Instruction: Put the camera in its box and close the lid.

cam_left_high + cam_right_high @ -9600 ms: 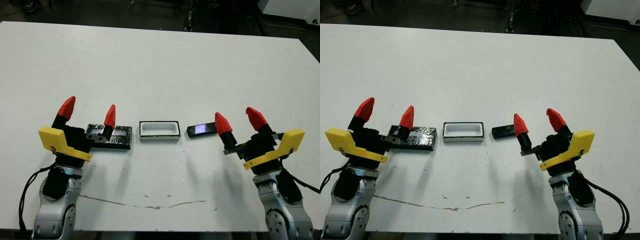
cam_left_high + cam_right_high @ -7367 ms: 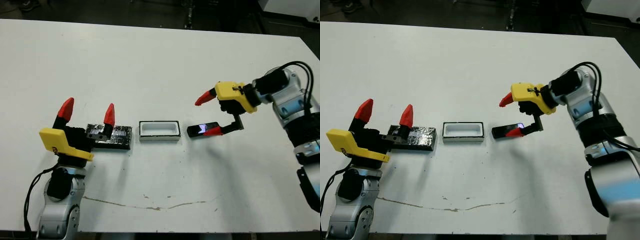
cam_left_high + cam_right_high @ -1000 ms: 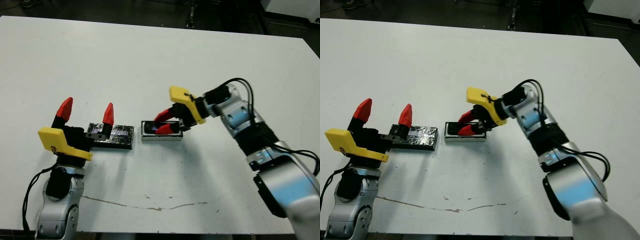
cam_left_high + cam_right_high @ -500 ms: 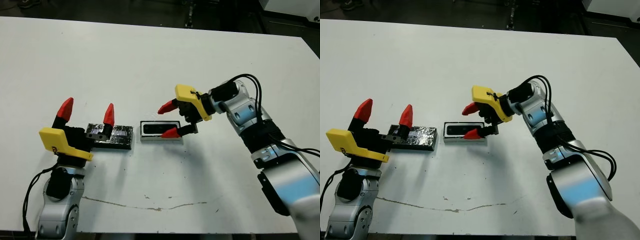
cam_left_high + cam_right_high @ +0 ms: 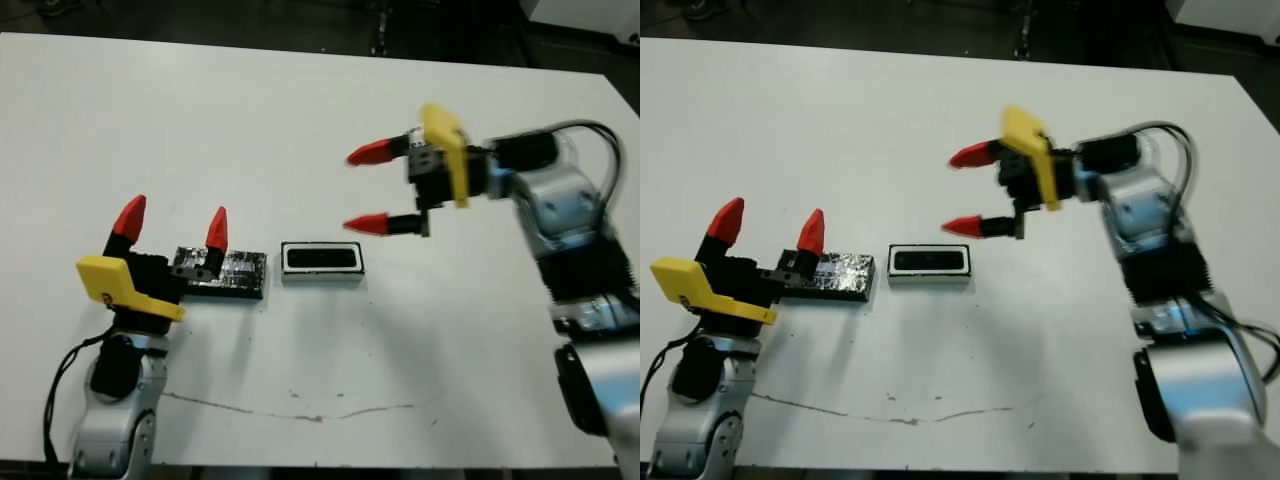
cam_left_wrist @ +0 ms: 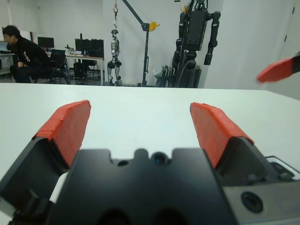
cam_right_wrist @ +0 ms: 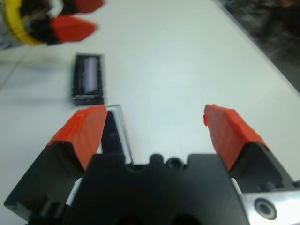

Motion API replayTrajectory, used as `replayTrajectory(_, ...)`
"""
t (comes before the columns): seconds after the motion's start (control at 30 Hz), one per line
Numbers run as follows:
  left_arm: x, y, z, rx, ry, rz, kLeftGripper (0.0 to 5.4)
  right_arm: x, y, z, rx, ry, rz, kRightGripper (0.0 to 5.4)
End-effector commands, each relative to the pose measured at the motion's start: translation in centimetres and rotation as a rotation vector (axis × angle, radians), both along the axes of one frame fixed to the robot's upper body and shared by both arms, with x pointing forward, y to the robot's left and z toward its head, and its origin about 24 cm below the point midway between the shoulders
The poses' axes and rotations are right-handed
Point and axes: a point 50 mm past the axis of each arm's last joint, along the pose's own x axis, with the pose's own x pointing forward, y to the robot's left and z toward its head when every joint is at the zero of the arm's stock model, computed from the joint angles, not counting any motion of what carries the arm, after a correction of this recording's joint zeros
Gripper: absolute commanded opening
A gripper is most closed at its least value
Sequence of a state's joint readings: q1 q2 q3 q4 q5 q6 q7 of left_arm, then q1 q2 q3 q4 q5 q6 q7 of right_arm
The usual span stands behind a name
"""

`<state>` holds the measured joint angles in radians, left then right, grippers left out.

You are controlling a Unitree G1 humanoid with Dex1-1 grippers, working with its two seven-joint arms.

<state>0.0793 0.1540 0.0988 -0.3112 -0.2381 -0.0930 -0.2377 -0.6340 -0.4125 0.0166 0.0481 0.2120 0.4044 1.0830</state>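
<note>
The right gripper (image 5: 378, 188) has let go and lifted clear, its fingers spread wide and empty above the bench (image 5: 300, 120). Below it the camera (image 5: 322, 258) now lies flat inside the box (image 5: 322, 274), so the first step looks done. The left gripper (image 5: 172, 229), also spread, waits beside the lid (image 5: 240, 272), which next needs fitting over the box

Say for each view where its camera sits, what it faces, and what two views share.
Head views: on the head, facing down at the table; both arms show.
Left wrist view: behind the open left hand, facing across the table to a lab room.
Right wrist view: behind the open right hand, facing down.
Shared: head and right wrist views show the camera in its box and the lid.
</note>
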Motion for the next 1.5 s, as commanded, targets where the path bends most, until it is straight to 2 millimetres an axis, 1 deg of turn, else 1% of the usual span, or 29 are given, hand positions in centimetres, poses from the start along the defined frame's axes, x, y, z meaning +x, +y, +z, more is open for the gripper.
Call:
replayTrajectory(0.03,0.4,1.6,1.6,0.116,-0.002,-0.070,5.40,-2.8,-2.2,-2.3,0.135,-0.017,-0.236,5.23)
replayTrajectory(0.13,1.0,2.7,3.4,0.260,0.004,-0.138,5.40,-5.2,-3.3,-4.0,0.212,-0.015,-0.366,4.94)
replayTrajectory(0.27,1.9,3.6,6.0,0.533,0.021,-0.236,5.40,-7.9,-4.0,-6.5,0.348,0.014,-0.513,4.27)
replayTrajectory(0.4,2.9,4.1,7.6,0.732,0.049,-0.326,5.40,-9.4,-3.9,-8.4,0.416,0.056,-0.624,3.66)
replayTrajectory(0.47,3.5,4.2,8.5,0.827,0.083,-0.381,5.40,-9.8,-3.8,-9.1,0.451,0.081,-0.649,3.32)
replayTrajectory(0.53,4.1,4.3,9.0,0.869,0.119,-0.450,5.40,-9.9,-3.7,-9.5,0.472,0.098,-0.653,2.95)
replayTrajectory(0.6,4.8,4.5,9.3,0.873,0.191,-0.535,5.40,-10.0,-3.7,-9.8,0.480,0.107,-0.661,2.63)
replayTrajectory(0.73,6.7,5.1,9.4,0.826,0.356,-0.795,5.40,-9.6,-3.6,-10.4,0.514,0.148,-0.679,2.01)
replayTrajectory(0.8,7.2,5.1,9.2,0.810,0.409,-0.890,5.40,-9.4,-3.5,-10.7,0.522,0.161,-0.692,1.66)
replayTrajectory(0.93,7.7,4.9,8.2,0.770,0.442,-1.041,5.40,-9.2,-3.2,-11.0,0.534,0.181,-0.713,1.07)
replayTrajectory(1.03,7.8,4.6,7.4,0.709,0.441,-1.140,5.40,-9.1,-3.2,-11.2,0.530,0.204,-0.732,0.62)
replayTrajectory(1.17,7.7,4.1,6.4,0.661,0.461,-1.205,5.40,-9.1,-3.1,-11.4,0.519,0.212,-0.740,0.01)
replayTrajectory(1.27,7.5,3.9,6.1,0.655,0.492,-1.226,5.40,-9.0,-3.1,-11.6,0.519,0.218,-0.745,0.01)
replayTrajectory(1.4,7.2,3.7,5.7,0.659,0.491,-1.240,5.40,-9.0,-3.0,-11.7,0.515,0.219,-0.747,0.01)
replayTrajectory(1.5,7.2,3.5,5.2,0.694,0.486,-1.252,5.40,-9.0,-3.0,-11.6,0.520,0.217,-0.743,0.01)
